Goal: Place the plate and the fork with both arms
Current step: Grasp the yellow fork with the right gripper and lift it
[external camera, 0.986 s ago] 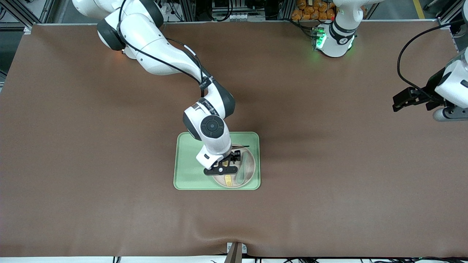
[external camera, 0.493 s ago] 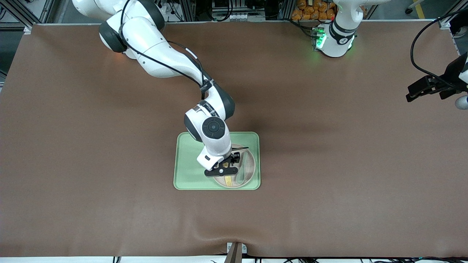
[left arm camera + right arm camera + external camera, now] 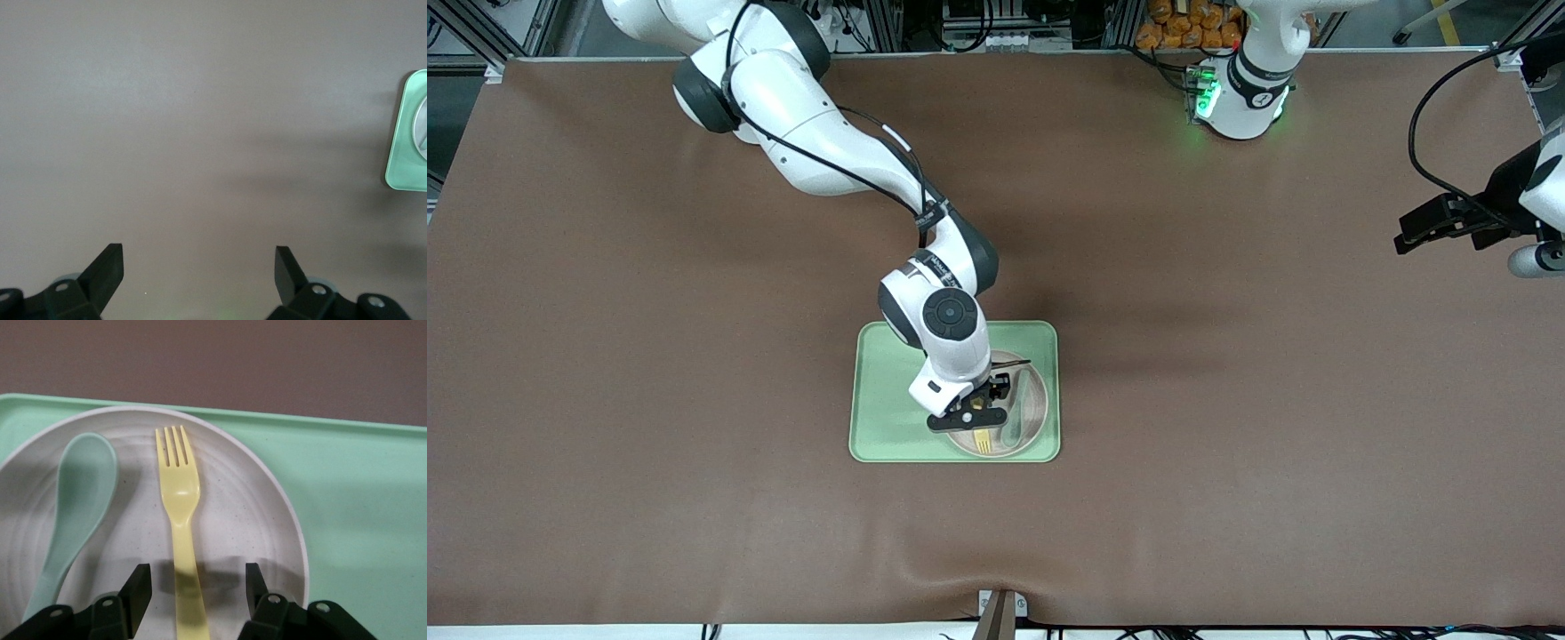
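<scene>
- Two arms show in the front view: the right gripper (image 3: 980, 418) hangs low over the plate (image 3: 1024, 432), which sits on the green tray (image 3: 889, 427) at the tray's end toward the left arm. The fork (image 3: 983, 439) lies on the plate, tines toward the front camera, with a grey-green spoon (image 3: 1017, 418) beside it. The left gripper (image 3: 1423, 233) waits in the air at its own end of the brown table (image 3: 1227, 444), well apart from the tray, broad bare surface between them.
- Left wrist view: both black fingers (image 3: 107, 270) stand wide apart over bare table; a tray corner (image 3: 407, 133) sits at the picture's edge.
- Right wrist view: fingers (image 3: 137, 593) spread on either side of the fork handle (image 3: 187, 587), not touching it. The plate rim (image 3: 293, 527) runs close to the tray's raised edge (image 3: 300, 420).
</scene>
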Controlling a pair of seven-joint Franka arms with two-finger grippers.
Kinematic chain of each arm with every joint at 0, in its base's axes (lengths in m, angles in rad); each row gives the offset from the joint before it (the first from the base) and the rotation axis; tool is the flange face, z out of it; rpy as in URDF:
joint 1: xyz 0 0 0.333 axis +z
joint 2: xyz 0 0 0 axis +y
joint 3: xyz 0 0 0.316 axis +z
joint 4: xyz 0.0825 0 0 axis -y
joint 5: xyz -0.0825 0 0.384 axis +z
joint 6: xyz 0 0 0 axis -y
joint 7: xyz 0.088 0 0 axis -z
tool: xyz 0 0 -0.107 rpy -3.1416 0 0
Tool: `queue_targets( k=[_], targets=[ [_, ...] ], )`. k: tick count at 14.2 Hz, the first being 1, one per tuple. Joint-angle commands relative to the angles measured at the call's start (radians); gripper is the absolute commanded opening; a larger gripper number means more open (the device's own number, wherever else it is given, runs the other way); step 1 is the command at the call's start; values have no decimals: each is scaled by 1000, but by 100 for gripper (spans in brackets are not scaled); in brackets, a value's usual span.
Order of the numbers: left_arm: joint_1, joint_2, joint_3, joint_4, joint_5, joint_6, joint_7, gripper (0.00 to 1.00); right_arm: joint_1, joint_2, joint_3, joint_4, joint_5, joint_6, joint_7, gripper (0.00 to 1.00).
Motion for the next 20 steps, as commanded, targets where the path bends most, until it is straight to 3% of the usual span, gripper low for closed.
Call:
queue_targets(
  k=[1,3,5,9,14,20],
  targets=[
    [-18,4,7,-5,-16,31,10,100,11,30,-8,43,-21,-3,-3,55],
    [-38,10,2,-6,-16,44,10,100,11,31,-8,42,-21,-4,-3,54],
    [-38,12,2,-6,-16,47,10,100,9,31,-8,42,-21,-4,-4,34],
    [-35,10,2,-12,-16,46,10,100,9,30,-8,43,-21,-9,-3,18],
    [-36,10,2,-14,-14,46,10,100,6,20,4,50,-12,-44,5,11],
    [-35,10,2,-20,-16,46,10,100,-26,-36,50,62,23,-103,13,10]
  ],
)
